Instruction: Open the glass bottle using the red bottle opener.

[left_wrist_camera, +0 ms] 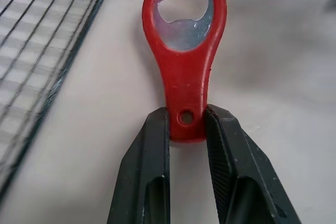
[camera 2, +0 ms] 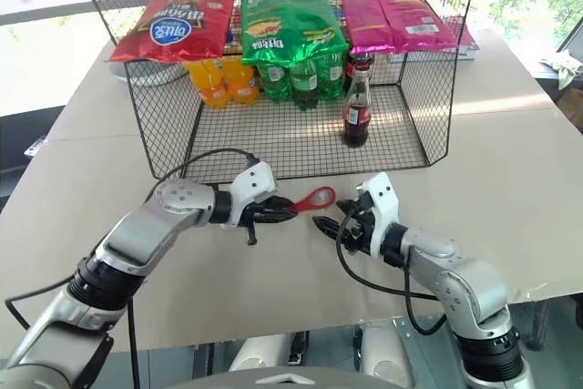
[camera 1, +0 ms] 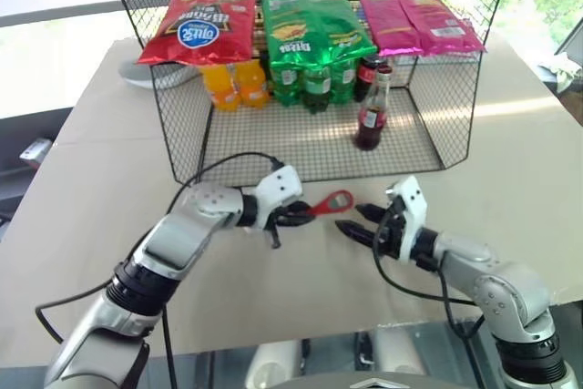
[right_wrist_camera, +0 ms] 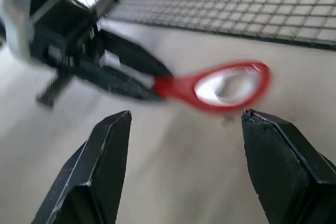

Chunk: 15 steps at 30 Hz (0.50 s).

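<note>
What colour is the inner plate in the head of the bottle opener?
Silver metal, set inside the red bottle opener; the left wrist view shows it best.

Bare desk (camera 1: pixel 109 179) lies open left, right and near both grippers. Far side: wire basket (camera 1: pixel 182 148) walls bar entry; open near front. Inside, glass bottle (camera 1: pixel 372 108) stands free; soda bottles (camera 1: pixel 314 84) and snack bags (camera 1: pixel 314 25) crowd behind.

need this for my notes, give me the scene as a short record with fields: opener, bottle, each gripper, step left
opener: red bottle opener, handle end pinched by left gripper, ring head pointing toward right gripper
bottle: glass bottle upright in wire basket, cap on
left gripper: shut on the opener
right gripper: open, beside the ring head, holding nothing
step left: bottle not yet opened
</note>
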Available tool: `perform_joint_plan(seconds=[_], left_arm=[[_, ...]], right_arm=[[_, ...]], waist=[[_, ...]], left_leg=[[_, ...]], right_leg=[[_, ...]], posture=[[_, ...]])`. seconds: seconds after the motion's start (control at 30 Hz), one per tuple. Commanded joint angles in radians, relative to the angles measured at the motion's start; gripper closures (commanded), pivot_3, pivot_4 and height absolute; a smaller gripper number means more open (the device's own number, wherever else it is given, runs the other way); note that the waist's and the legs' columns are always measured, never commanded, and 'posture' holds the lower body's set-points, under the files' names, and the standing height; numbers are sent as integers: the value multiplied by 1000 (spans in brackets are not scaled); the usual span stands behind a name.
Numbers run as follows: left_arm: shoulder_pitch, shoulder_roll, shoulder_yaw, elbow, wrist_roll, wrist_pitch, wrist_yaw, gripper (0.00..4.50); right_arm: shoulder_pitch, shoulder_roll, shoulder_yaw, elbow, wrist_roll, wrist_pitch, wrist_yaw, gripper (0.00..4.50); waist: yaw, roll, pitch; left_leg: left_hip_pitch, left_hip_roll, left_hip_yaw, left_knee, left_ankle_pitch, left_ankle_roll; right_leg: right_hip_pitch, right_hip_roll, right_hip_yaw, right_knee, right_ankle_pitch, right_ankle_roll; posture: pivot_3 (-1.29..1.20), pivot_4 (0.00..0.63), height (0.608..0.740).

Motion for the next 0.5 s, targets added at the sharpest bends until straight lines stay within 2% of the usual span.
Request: perform_joint_plan(seconds=[0.03, 0.4, 0.5], left_arm=[[8, -16, 58, -68, -21, -103, -7, 4100], [67, -31, 66, -71, 31, -272, 8, 4100], [73, -40, 79, -68, 19, -287, 5, 4100]], right_arm=[[-27, 35, -38, 0, 66, 23, -18, 1144], [-92, 114, -126, 31, 213, 67, -83, 1144], [-102, 108, -125, 50, 208, 74, -104, 1984]], waist=[[0, 0, 0], [-2, 1, 0], [-1, 1, 0]], left_leg=[[0, 0, 0, 0, 0, 0], [1, 1, 0, 0, 0, 1], [1, 1, 0, 0, -1, 1]], right_leg=[[0, 0, 0, 0, 0, 0], [0, 1, 0, 1, 0, 0], [0, 1, 0, 1, 0, 0]], posture=[[0, 150, 740], [0, 150, 740], [0, 150, 740]])
